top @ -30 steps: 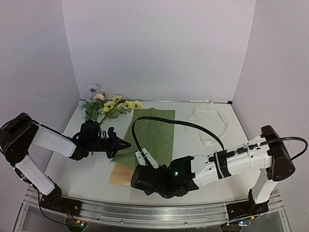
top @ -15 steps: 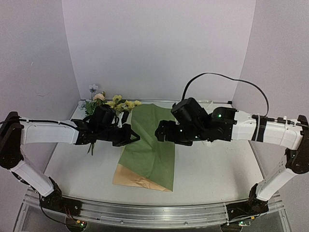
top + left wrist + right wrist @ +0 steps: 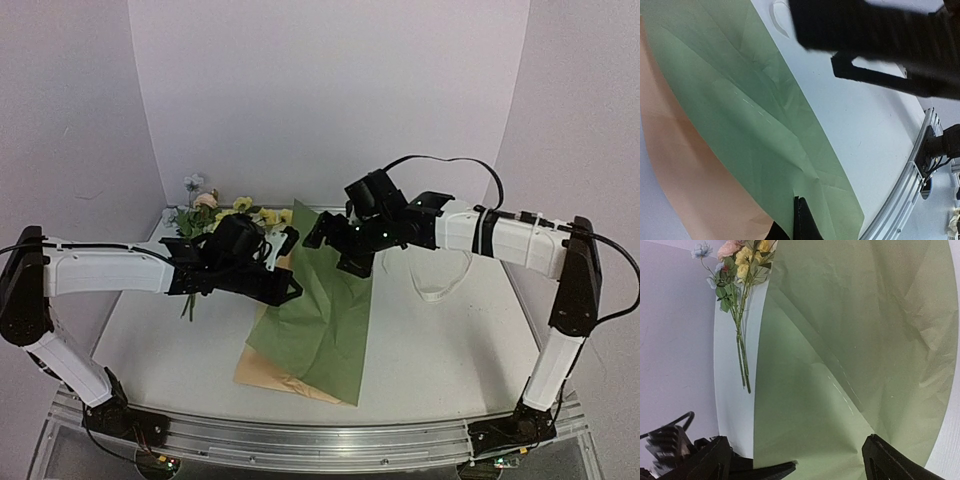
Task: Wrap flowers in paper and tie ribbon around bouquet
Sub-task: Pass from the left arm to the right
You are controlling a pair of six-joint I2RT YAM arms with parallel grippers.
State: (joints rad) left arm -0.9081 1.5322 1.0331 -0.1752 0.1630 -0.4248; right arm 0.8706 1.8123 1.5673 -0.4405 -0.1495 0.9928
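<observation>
The left claw (image 3: 286, 287) is clamped tight on the paper (image 3: 325, 320) at its left edge. The right claw (image 3: 338, 248) hangs wide open, empty, over the paper's far end. The flowers (image 3: 228, 218) lie just left of the paper. Held by one pinch, the thin sheet could slip or tear.

L gripper (image 3: 287, 289) fingers together, R gripper (image 3: 338, 247) fingers wide apart, both aloft.

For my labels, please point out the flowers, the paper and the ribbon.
the flowers (image 3: 745, 256): right wrist view, yellow bloom.
the paper (image 3: 325, 312): top view, green middle.
the ribbon (image 3: 432, 296): top view, near loop.
</observation>
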